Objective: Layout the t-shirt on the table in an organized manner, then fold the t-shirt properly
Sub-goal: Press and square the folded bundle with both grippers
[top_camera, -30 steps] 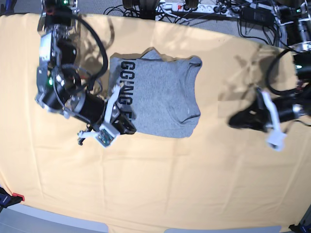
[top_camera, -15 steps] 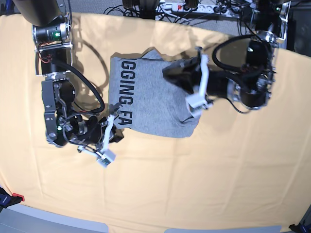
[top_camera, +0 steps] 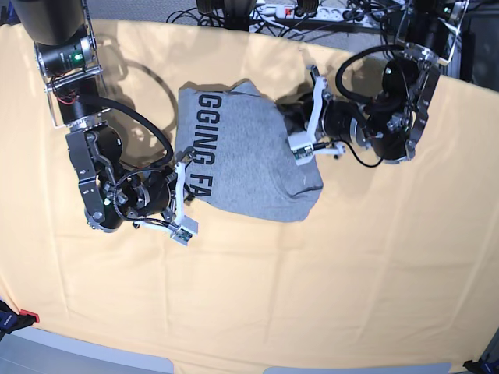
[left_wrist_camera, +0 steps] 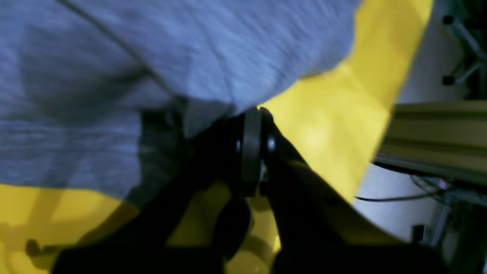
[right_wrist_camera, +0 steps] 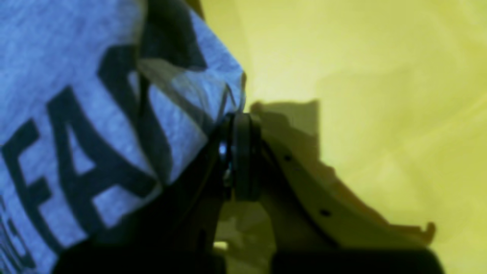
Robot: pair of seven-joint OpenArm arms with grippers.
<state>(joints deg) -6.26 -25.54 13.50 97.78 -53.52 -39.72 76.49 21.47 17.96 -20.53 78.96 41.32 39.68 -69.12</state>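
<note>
- Two grippers flanked the heather-grey cotton t-shirt with black block lettering, which lay bunched and partly doubled over near the far edge of the pale orange-peach cloth-covered tabletop, roughly midway along it.
- At the shirt's lettered side, the right gripper was closed with its tips at a corner of the fabric; a pinch looked likely but was not certain.
- At the opposite, plain side, the left gripper was closed too, its tips touching the grey hem; whether cloth sat between them could not be told.
- From each gripper the shirt lay inward, toward the other arm, so spreading it would probably mean drawing the two sides apart.
- Neither arm was clearly nearer; both were at the cloth.
- Cables and a power strip lay beyond the far edge, out of the way.
</note>
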